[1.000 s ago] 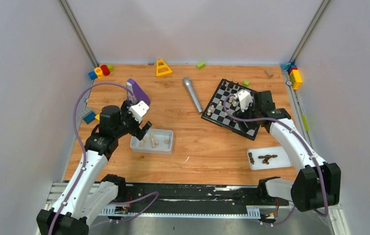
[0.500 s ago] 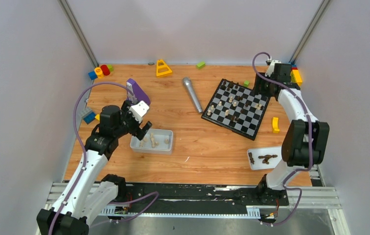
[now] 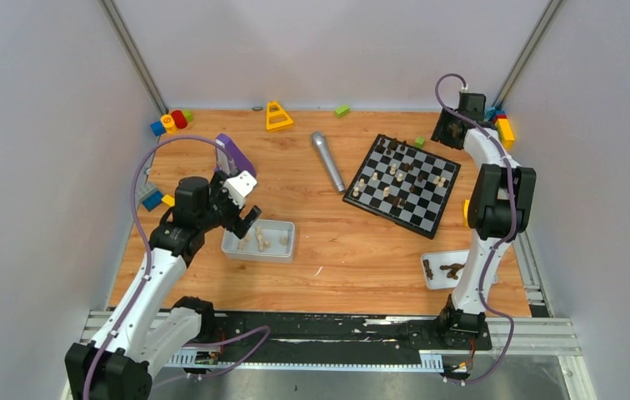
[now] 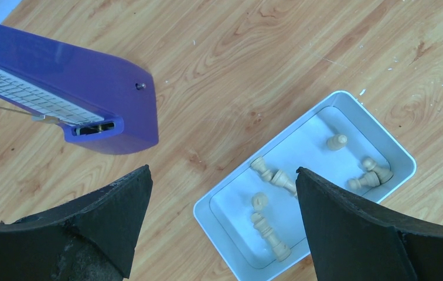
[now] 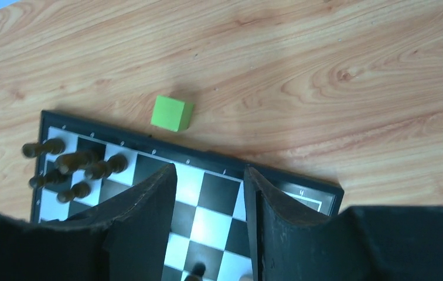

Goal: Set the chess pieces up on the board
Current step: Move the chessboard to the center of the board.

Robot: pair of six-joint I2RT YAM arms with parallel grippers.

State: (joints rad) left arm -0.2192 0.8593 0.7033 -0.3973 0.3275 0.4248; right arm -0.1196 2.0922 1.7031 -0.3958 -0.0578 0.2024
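The chessboard (image 3: 420, 212) lies right of centre, with several light and dark pieces standing on it. My right gripper (image 3: 447, 133) (image 5: 210, 170) hovers over the board's far right corner, open, with only board squares (image 5: 231, 193) between its fingers. A cluster of dark pieces (image 5: 72, 167) stands to its left. My left gripper (image 3: 247, 218) (image 4: 222, 172) hangs wide open above the left end of a white tray (image 3: 260, 257) (image 4: 307, 146), which holds several light pieces (image 4: 272, 231) lying down. A second white tray (image 3: 432, 283) at the near right holds dark pieces (image 3: 449, 269).
A purple device (image 3: 232, 154) (image 4: 61, 99) sits just behind the left gripper. A microphone (image 3: 327, 161) lies left of the board. A green cube (image 3: 419, 142) (image 5: 172, 113) is by the board's far edge and a yellow block (image 3: 466, 210) by its right side. Toy blocks (image 3: 170, 122) fill the back corners.
The right arm has swung from over the middle of the board out to its far right corner, uncovering the board and the yellow block. The left arm has barely moved.
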